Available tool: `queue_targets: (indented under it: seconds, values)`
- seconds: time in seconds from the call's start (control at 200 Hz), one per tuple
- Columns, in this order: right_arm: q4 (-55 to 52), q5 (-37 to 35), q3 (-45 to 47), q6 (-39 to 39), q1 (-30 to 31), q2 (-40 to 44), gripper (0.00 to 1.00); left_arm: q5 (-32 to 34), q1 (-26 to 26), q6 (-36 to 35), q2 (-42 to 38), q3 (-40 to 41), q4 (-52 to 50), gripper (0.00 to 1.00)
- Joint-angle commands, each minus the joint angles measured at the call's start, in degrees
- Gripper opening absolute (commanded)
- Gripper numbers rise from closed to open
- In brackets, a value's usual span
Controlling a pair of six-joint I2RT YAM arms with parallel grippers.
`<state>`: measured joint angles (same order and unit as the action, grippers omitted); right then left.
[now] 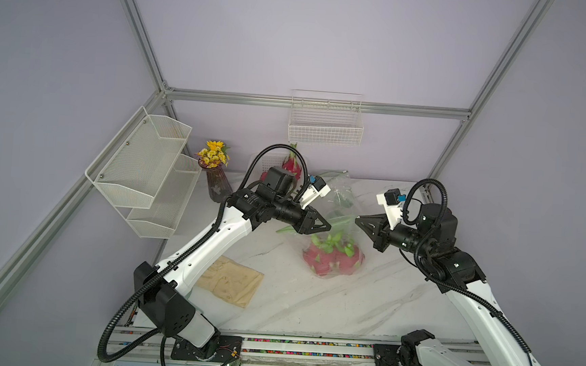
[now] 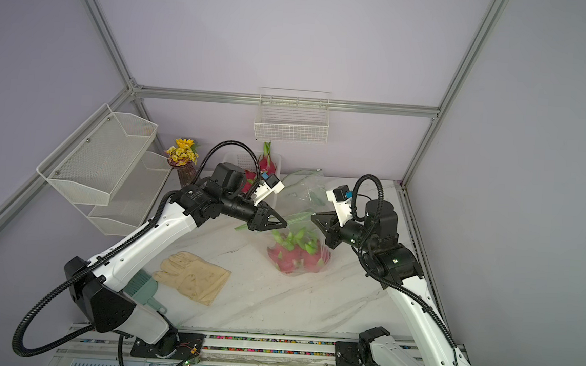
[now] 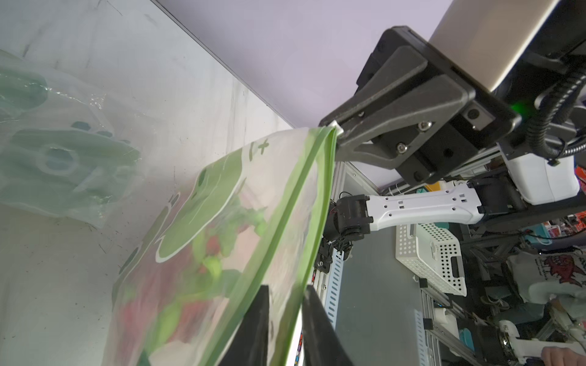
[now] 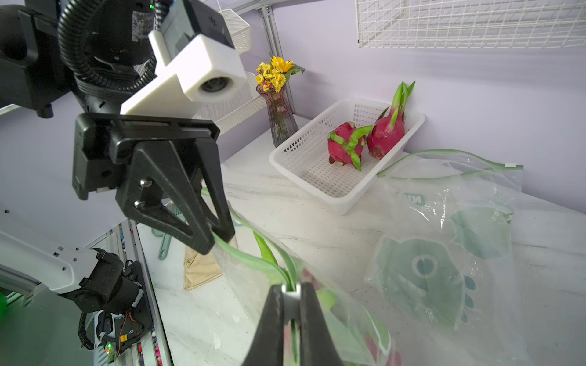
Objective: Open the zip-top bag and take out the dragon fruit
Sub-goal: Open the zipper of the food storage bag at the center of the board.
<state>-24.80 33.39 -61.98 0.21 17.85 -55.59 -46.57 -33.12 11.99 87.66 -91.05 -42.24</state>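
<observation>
The left tool (image 4: 215, 240) was opening around the green zip rim of the bag (image 3: 295, 196). The right tool (image 3: 333, 131) pinched the same rim at its other end, so the rim hung stretched between them above the bench (image 1: 311, 308). Dragon fruit (image 1: 332, 260) sat bunched in the bag's bottom, down at bench level; their number could not be told through the plastic. Two more fruits (image 4: 345, 145) lay side by side in a white basket (image 4: 329, 180) by the back wall. A second bag (image 4: 444, 253) lay crumpled beside the basket.
</observation>
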Motion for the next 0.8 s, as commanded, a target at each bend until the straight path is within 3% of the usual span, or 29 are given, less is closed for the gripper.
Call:
queue_targets:
  seconds: [0.0, 0.11, 0.355, 0.485, 0.67, 0.795]
  values:
    - [4.4, 1.2, 0.4, -0.3, 0.5, 1.6, 0.0, -4.6, 1.7, 7.8, -1.5, 1.2, 6.7, 0.3]
    - [4.1, 0.8, 0.5, -0.5, 0.5, 1.6, 0.0, -5.2, 2.3, 11.7, -3.4, 3.7, 10.9, 0.4]
    - [4.9, 1.3, 1.2, -0.6, 0.5, 2.4, 0.0, -4.0, 3.2, 21.7, -2.0, 4.3, 9.9, 0.4]
    - [5.6, 1.9, 1.8, -0.6, 0.6, 2.8, 0.0, -5.6, 3.5, 25.8, -2.1, 6.0, 12.2, 0.47]
    - [5.6, 3.6, 2.1, -1.1, 0.8, 3.0, 0.0, -5.5, 3.9, 28.4, -4.0, 7.6, 15.1, 0.58]
    - [7.0, 4.9, 3.2, -1.2, 1.0, 3.8, 0.0, -2.0, 4.1, 26.0, -3.8, 7.1, 10.5, 0.57]
